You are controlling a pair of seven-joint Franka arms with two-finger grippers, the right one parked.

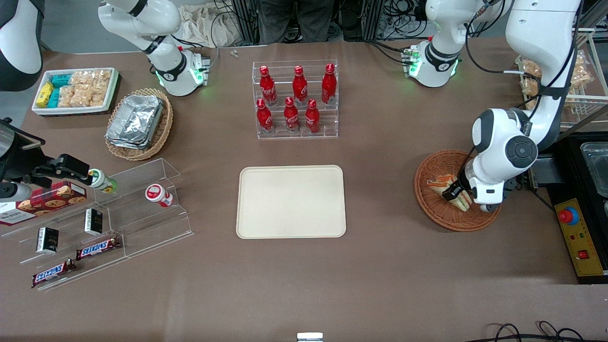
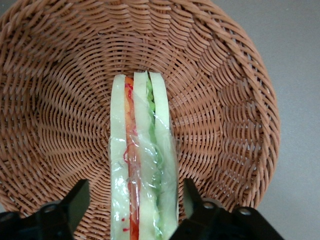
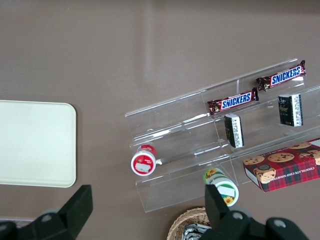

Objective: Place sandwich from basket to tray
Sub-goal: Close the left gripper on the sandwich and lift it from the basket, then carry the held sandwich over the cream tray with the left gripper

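Rough woven wicker basket, glossy clear film over the sandwich, matt black plastic hand

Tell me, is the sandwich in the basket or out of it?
In. The sandwich rests on the basket weave, with the open end effector straddling it.

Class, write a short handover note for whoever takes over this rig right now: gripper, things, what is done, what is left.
Gripper: open, lowered into the basket, one finger on each side of the sandwich, not clamped yet.
Sandwich: lying in the basket at the working arm's end of the table.
Tray: in the middle of the table, nothing on it.
Done: approach only.
Left: close on the sandwich, lift, carry to the tray, release.
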